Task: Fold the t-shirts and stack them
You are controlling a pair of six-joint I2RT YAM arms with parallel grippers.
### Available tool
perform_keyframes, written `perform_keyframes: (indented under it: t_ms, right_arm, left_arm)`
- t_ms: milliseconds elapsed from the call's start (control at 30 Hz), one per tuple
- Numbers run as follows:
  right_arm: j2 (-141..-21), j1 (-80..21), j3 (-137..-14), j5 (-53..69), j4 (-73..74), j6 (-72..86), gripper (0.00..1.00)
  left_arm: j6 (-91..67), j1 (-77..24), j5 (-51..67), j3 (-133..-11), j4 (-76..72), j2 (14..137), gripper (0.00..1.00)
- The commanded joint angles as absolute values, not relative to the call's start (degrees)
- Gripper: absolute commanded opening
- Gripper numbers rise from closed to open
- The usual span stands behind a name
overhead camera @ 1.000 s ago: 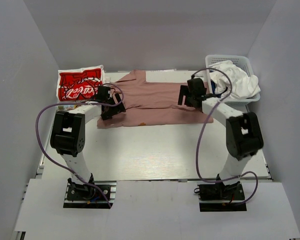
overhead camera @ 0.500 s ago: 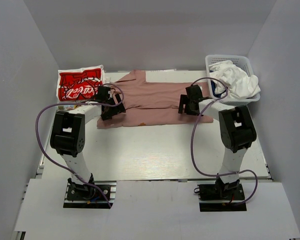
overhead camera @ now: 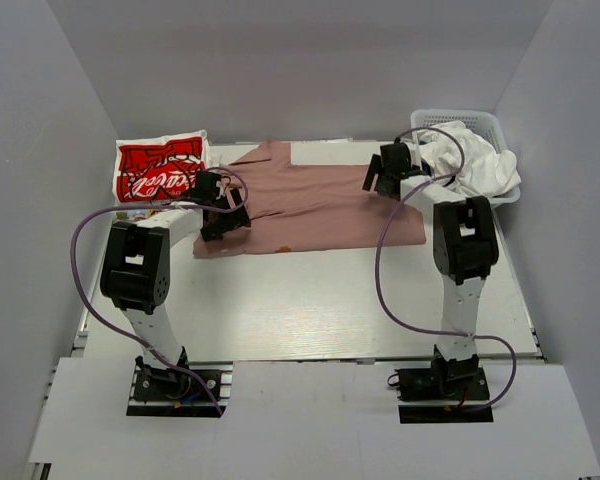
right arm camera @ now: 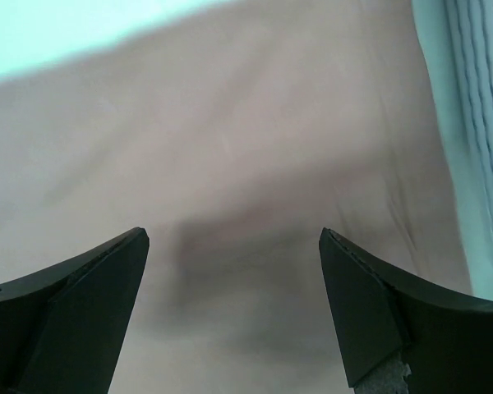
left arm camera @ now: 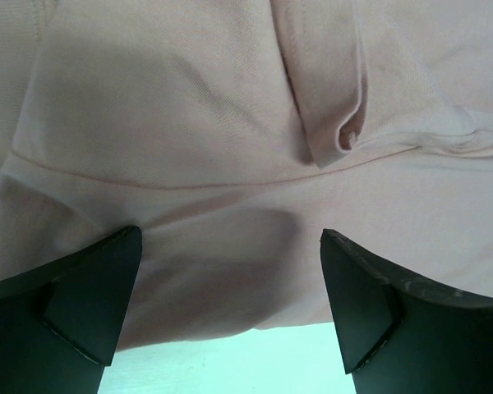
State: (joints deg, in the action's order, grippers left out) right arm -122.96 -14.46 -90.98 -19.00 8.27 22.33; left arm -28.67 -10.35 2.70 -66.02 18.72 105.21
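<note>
A dusty pink t-shirt [overhead camera: 315,205] lies spread flat at the back middle of the table, a small orange print near its front edge. My left gripper [overhead camera: 223,215] is open and empty, low over the shirt's left end; its view shows pink cloth [left arm camera: 230,148] with a seam and a folded sleeve, and the shirt's edge between the fingers. My right gripper [overhead camera: 383,178] is open and empty over the shirt's right back part; its view shows plain pink cloth [right arm camera: 230,180]. A folded white t-shirt with white script [overhead camera: 160,170] on a red panel lies at the back left. A white t-shirt [overhead camera: 470,160] is heaped in the basket.
A white mesh basket [overhead camera: 485,122] stands at the back right corner, its edge also showing in the right wrist view [right arm camera: 476,123]. Grey walls close in the back and both sides. Purple cables loop from both arms over the table [overhead camera: 310,300].
My right gripper has moved back and a little right, from the shirt's right front area to its back right part near the basket. The left gripper has not moved.
</note>
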Motion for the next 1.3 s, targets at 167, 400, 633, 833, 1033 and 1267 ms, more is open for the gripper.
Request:
perform_keyframes:
  t_ms: [167,400,633,833,1033,1267]
  right_arm:
    - [-105.8,-15.0,-66.5,-14.9,3.1,23.9,0.90]
    - [-104.2,-14.9,-58.5,-13.6,5.4,26.5,0.90]
    - [-91.1,-15.3,-39.8,-11.0,6.8,30.8,0.90]
    - [-73.4,-18.1,-30.7,-4.4,8.9,27.0,0.90]
    - [-66.5,-19.1,-38.2,-10.0,8.8,24.2,0.90]
    - [-82.7,-18.2,-58.3,-22.5,12.9,23.6,0.90]
  left_arm:
    - [-27.3,-10.5,2.5,-71.4,21.9,104.3,1.00]
    - [-29.3,-11.0,5.0,-63.7,21.8,105.2,1.00]
    - [-36.7,-11.0,3.0,-44.4,29.5,91.2,1.00]
    - [-43.8,-12.5,8.4,-34.6,37.8,67.9,1.00]
    - [-37.2,-13.5,2.7,-55.4,34.2,70.3,1.00]
    - [-26.9,-13.5,-0.8,-90.0,41.7,102.7,1.00]
